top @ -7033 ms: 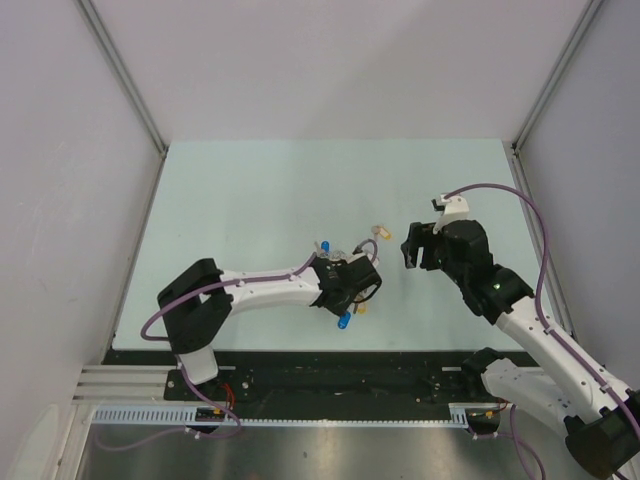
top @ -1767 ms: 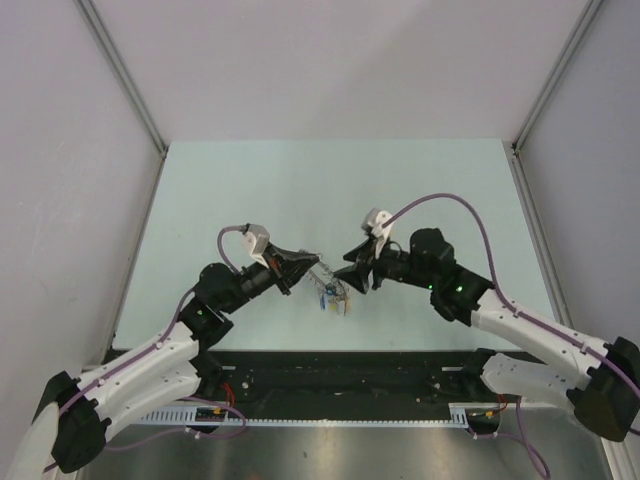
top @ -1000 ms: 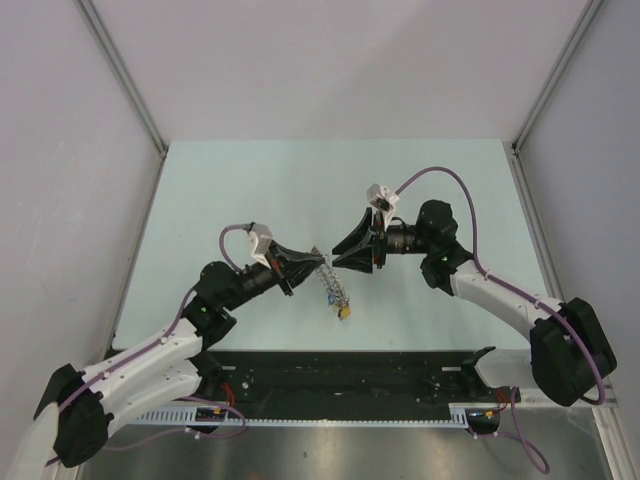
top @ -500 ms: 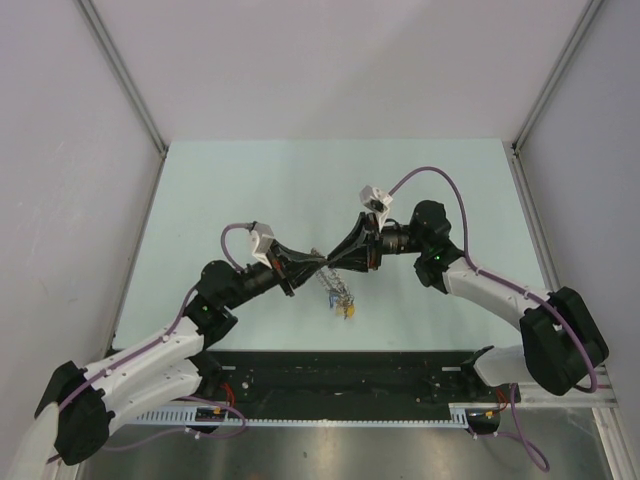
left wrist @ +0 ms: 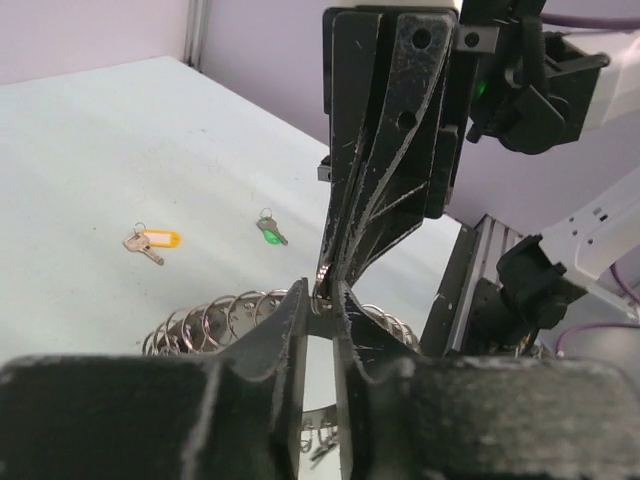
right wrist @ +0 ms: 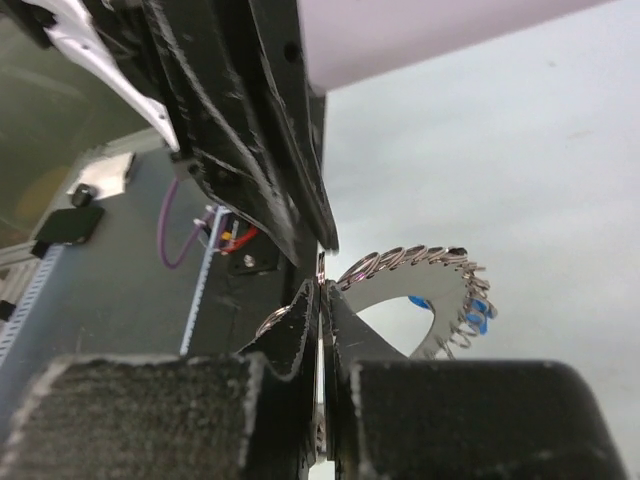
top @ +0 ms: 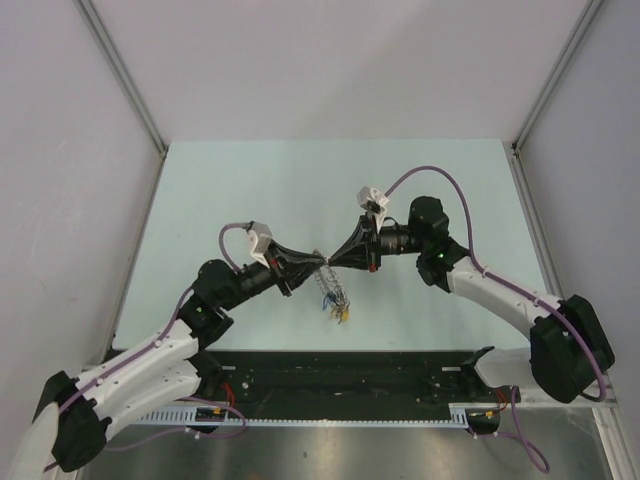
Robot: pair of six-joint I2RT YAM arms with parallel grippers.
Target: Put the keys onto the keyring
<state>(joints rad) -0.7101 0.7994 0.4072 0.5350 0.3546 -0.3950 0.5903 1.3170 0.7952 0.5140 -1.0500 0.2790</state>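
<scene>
And there it goes: the right gripper (top: 334, 262), wide open a second ago as it closed in, has snapped its jaws together on the top wire of the keyring (top: 331, 295), a big wire loop lined with small wire rings plus a few blue and yellow heads. It pinches just beside the left gripper (top: 319, 261), tip to tip over the middle of the table. The left one was clamped hard a moment back. Now its black fingers (left wrist: 285, 335) stand a sliver apart with the wire in the slit, and I can't tell whether they still bite.

The bundle dangles below the two tips, sagging toward the near edge. To me this reads as a second hold to steady or spread the ring, or a handover. A few keys are threaded already.

The tiny green-headed silver key (left wrist: 270, 234) and the orange-headed silver key (left wrist: 152, 240) lie flat on the pale mint table (top: 240, 190), near each other and well apart from the ring. Around it stand plain lilac-grey wall panels (top: 60, 180) and slanting aluminium posts (top: 120, 70), and a black rail (top: 350, 365) runs along the near side.
</scene>
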